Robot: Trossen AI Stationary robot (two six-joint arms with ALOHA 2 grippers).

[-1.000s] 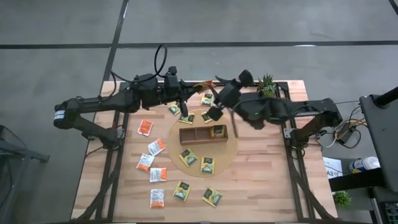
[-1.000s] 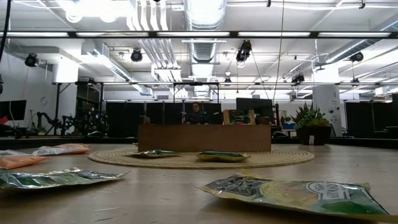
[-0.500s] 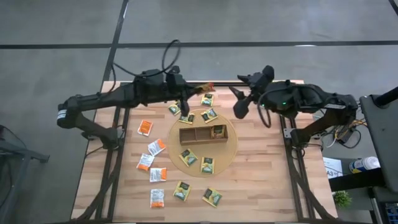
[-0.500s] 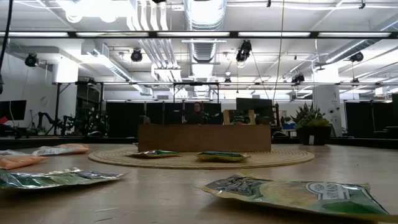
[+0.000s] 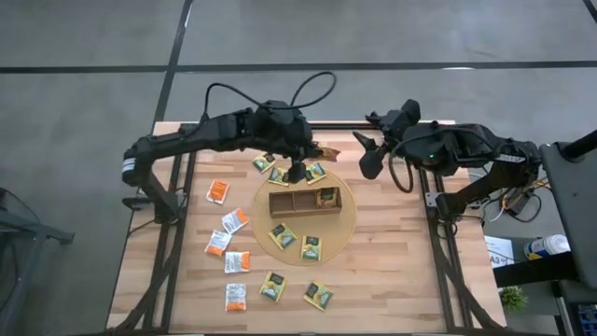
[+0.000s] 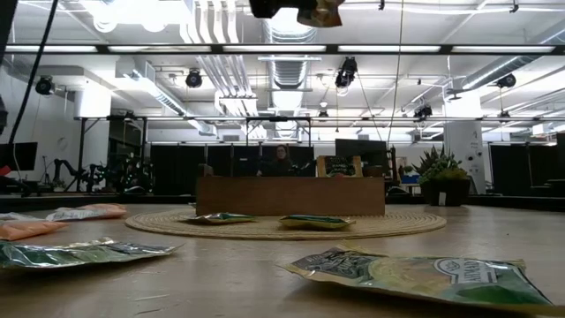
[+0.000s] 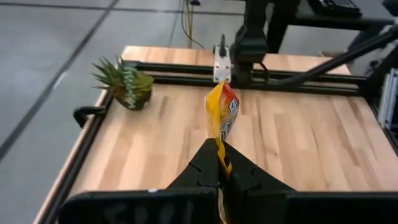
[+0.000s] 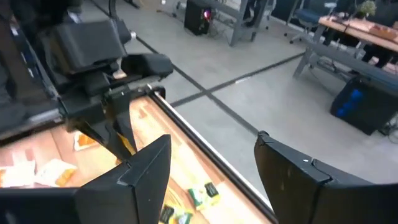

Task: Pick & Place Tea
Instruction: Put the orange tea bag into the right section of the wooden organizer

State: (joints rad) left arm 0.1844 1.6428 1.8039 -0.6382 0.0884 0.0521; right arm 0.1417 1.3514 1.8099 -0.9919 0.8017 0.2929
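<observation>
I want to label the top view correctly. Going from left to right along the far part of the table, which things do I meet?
Left gripper pinching a tea sachet → open right gripper → metal table frame.

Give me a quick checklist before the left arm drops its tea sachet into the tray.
1. Left end effector shut on the orange sachet: ok.
2. Sachet lifted off the table: ok.
3. Sachet above the wooden tray: not ok, it hangs over the far edge of the round mat.
4. Free tray compartment: ok, left and middle look empty.
5. Right end effector open and away from the tray: ok.
</observation>
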